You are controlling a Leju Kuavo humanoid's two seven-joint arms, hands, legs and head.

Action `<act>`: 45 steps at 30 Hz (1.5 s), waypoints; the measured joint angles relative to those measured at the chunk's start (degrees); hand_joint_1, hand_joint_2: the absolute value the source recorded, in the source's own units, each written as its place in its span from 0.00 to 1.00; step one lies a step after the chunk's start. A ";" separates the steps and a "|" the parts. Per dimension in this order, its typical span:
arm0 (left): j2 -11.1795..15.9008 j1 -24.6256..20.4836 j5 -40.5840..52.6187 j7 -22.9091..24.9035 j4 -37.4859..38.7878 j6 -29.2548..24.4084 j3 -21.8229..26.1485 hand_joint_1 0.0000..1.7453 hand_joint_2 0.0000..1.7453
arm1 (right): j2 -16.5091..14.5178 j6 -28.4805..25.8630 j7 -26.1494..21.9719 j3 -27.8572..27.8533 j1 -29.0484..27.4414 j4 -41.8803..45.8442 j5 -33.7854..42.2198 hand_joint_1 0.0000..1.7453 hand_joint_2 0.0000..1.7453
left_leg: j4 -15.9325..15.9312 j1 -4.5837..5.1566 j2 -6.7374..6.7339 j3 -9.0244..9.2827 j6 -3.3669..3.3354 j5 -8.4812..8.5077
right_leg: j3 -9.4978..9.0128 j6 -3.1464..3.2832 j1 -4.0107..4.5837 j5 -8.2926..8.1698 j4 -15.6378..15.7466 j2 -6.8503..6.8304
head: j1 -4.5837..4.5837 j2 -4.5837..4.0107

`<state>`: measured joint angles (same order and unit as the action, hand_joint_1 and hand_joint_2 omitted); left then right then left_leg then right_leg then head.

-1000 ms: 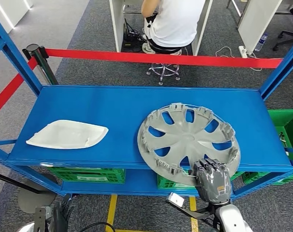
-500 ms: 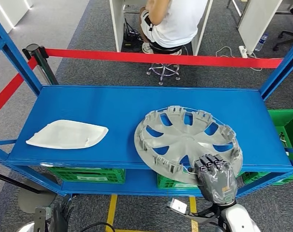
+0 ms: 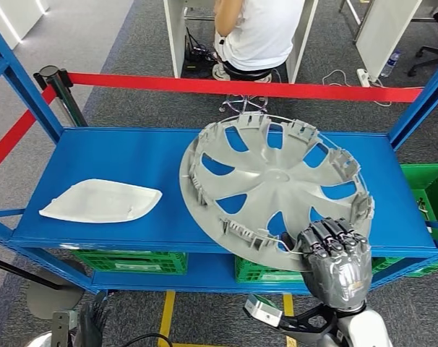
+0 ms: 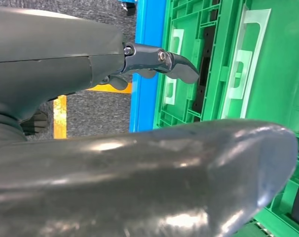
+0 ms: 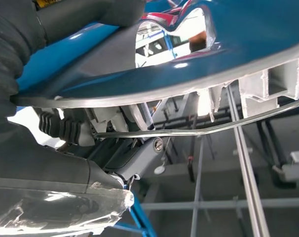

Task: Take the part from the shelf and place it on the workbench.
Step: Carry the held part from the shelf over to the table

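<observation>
A grey wheel cover point(image 3: 274, 189) with several spoke openings is tilted up above the blue shelf point(image 3: 151, 159), its far rim raised. My right hand point(image 3: 337, 264) grips its near rim at the shelf's front edge; in the right wrist view the cover's rim point(image 5: 185, 74) runs across my right hand point(image 5: 85, 163). A white curved panel point(image 3: 101, 200) lies flat on the shelf's left part. My left hand point(image 4: 155, 59) hangs low beside the shelf frame, fingers apart with nothing in them.
Blue uprights point(image 3: 20, 79) stand at both shelf ends. Green crates point(image 3: 129, 262) sit on the lower level. A red barrier tape point(image 3: 233, 87) runs behind the shelf. A person point(image 3: 260, 32) sits on a stool beyond it. A yellow floor line point(image 3: 168, 318) lies below.
My right hand has lifted and tipped the wheel cover: its far rim rose off the shelf and the whole cover moved up and toward me. The white panel stayed put.
</observation>
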<state>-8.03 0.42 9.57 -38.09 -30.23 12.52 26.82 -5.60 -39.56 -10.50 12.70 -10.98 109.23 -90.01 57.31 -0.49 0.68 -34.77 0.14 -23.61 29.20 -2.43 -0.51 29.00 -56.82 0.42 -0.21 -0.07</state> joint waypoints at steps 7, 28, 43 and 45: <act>-0.05 0.04 0.00 0.01 -0.05 0.00 0.02 0.00 0.00 | -0.69 0.02 -0.03 -0.19 -0.04 1.72 0.00 1.00 1.00 | 0.00 0.00 0.00 0.00 0.00 0.00 | -0.01 0.00 0.00 0.00 0.00 0.00 | 0.00 0.00; -1.13 0.29 0.07 0.01 -4.52 -5.09 0.09 0.00 1.00 | -0.74 0.02 0.56 2.69 0.91 9.19 -0.04 1.00 1.00 | 0.00 0.00 0.00 0.00 0.00 0.00 | 0.03 0.01 0.00 0.01 0.00 0.00 | 0.01 0.01; -1.96 0.81 0.37 0.01 -8.59 -7.08 -0.14 0.00 1.00 | -9.75 0.04 -29.09 -5.81 -0.57 8.01 18.49 1.00 1.00 | 0.18 0.55 0.01 0.00 -0.54 -0.28 | -0.49 -0.48 -0.54 0.00 0.14 0.02 | 0.03 0.00; -1.98 0.86 0.37 0.00 -9.11 -7.12 -0.22 0.00 1.00 | -10.48 0.04 -29.08 -6.28 -0.60 7.99 18.34 1.00 1.00 | -0.11 0.58 -0.02 0.09 -0.98 -0.04 | -0.48 -0.92 -0.73 0.04 0.13 0.03 | 0.04 0.00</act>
<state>-10.02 1.28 9.94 -38.08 -39.34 5.40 26.60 -16.08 -39.52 -39.58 6.42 -11.57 117.22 -71.67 57.19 0.10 0.66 -34.68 -0.83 -23.65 28.73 -3.35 -1.24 29.04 -56.69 0.45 -0.16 -0.07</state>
